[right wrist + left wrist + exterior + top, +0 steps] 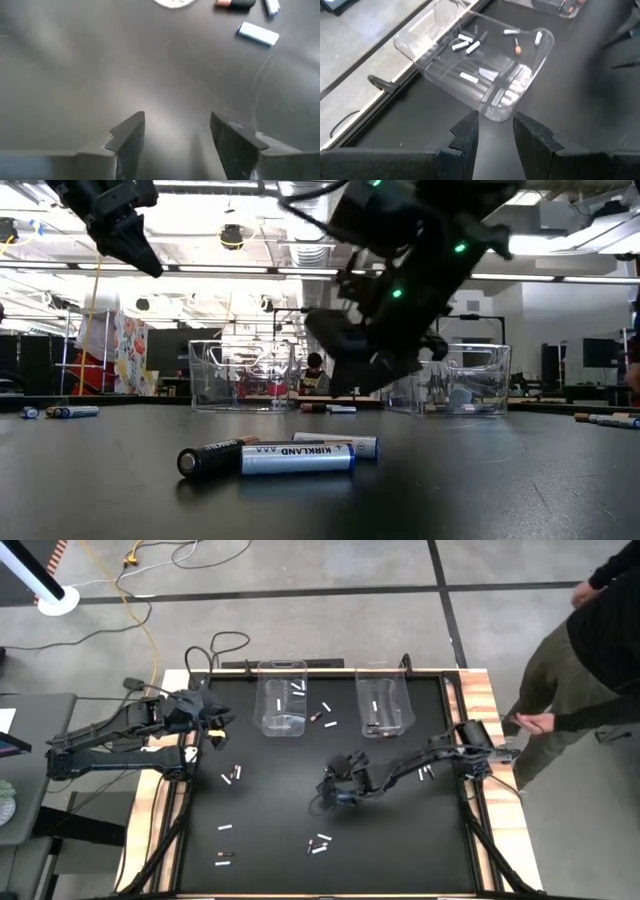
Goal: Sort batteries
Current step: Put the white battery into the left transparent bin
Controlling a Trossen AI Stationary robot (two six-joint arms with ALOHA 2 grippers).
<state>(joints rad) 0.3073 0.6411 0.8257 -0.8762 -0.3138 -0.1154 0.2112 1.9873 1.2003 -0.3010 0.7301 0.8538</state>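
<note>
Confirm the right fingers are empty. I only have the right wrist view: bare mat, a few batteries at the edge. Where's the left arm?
Observer: Right gripper is open, nothing held. Left gripper hovers at the table's left rear, beside the left bin.
Operator: Left holding anything?
Observer: No, its fingers are apart with nothing between.
Operator: Anything in the bins?
Observer: Left bin holds several batteries; the right bin shows at least one white battery.

You're working in a lab or workshop hall: bare concrete floor [330, 565] with a yellow cable [140, 600] at 11 o'clock, the black counter [280, 840] on a wooden frame, and exposed ceiling lights [232, 235] over benches behind.
</note>
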